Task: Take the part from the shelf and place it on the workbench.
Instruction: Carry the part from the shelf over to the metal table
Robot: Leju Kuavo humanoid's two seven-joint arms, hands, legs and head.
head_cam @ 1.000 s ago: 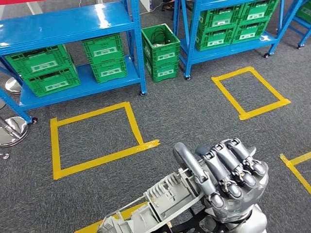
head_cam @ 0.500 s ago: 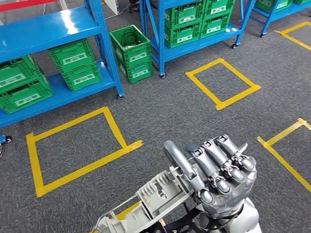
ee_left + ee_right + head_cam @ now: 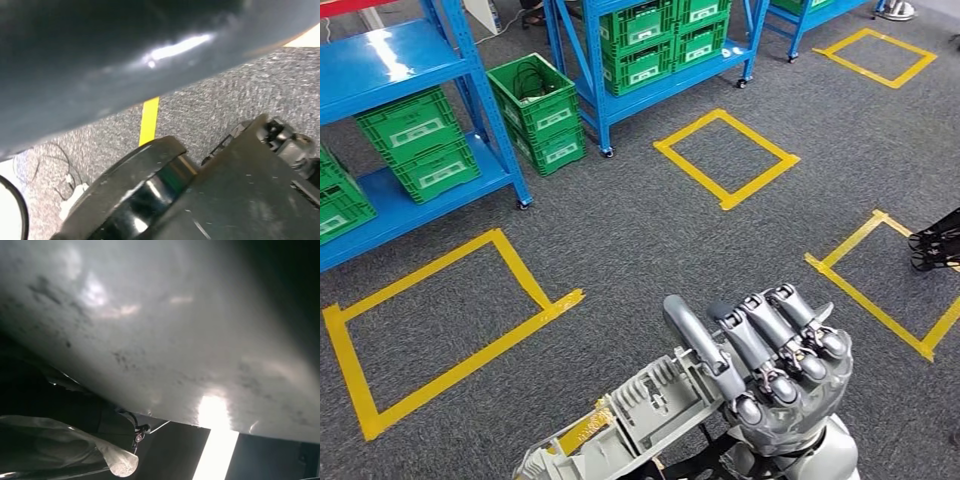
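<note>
You have the grey ribbed plastic part [image 3: 652, 405] low in the head view, carried above the grey carpet [image 3: 644, 230], its long body running toward your lower left. Your right hand [image 3: 773, 365] grips its near end, fingers [image 3: 754, 345] curled tight over the edge. Your left hand's finger state cannot be told from these views. Ahead lie yellow tape squares [image 3: 724, 155] on the floor. Beyond them stand blue shelves [image 3: 388, 60] holding green crates [image 3: 418, 140], with two more stacked green crates [image 3: 539, 110] on the floor between the racks.
</note>
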